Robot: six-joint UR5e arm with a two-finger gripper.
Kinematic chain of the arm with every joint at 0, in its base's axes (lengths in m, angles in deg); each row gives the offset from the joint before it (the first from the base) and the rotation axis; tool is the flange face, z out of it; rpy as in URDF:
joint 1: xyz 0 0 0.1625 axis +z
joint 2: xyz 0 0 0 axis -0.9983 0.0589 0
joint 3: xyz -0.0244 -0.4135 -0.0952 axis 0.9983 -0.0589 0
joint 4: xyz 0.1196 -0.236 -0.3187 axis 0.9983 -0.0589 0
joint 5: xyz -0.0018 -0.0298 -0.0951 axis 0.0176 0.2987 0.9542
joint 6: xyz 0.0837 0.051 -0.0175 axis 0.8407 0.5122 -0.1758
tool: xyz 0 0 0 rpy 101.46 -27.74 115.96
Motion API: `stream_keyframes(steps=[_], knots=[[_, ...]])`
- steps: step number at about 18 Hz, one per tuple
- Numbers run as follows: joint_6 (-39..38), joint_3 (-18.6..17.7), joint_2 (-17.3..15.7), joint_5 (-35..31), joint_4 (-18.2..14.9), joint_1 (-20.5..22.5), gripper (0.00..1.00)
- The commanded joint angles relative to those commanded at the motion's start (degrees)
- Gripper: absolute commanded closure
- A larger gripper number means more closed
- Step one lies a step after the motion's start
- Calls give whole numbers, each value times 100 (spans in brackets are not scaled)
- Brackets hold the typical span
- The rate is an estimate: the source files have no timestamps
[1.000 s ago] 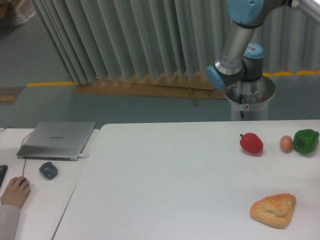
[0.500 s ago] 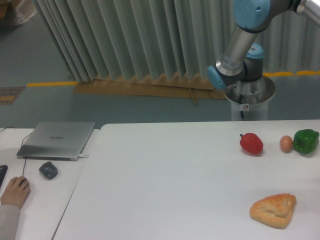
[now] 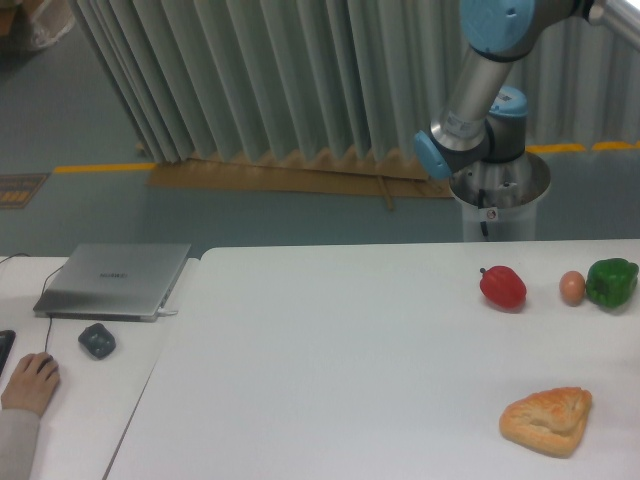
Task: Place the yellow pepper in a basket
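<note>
Since half a second ago I see the arm (image 3: pixel 470 95) shift a little: its upper blue joint sits slightly further left, while the things on the table have not moved. On my feed the white table (image 3: pixel 330 370) carries a red pepper (image 3: pixel 503 287), a small egg (image 3: pixel 572 288) just beside a green pepper (image 3: pixel 611 282), and a pastry (image 3: pixel 547 420) nearer the front edge. A second table on the left holds a closed laptop (image 3: pixel 113 281), a dark mouse (image 3: pixel 97 341) and a person's hand (image 3: pixel 31 383) at the corner. Behind them are a grey-green floor with a yellow line and a pleated grey curtain (image 3: pixel 250 80). The arm runs out of the top of the picture, so the pincer is out of sight and I cannot tell how it stands. I see no yellow pepper and no basket anywhere in this view.
</note>
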Motion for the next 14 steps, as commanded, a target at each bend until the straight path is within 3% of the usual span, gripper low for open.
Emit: stream_keyframes(steps=[8,14], knots=[[-590,-878,-677,106,-125,-1054,0],[-994,-1169,-871,220,-169,-1345,0]])
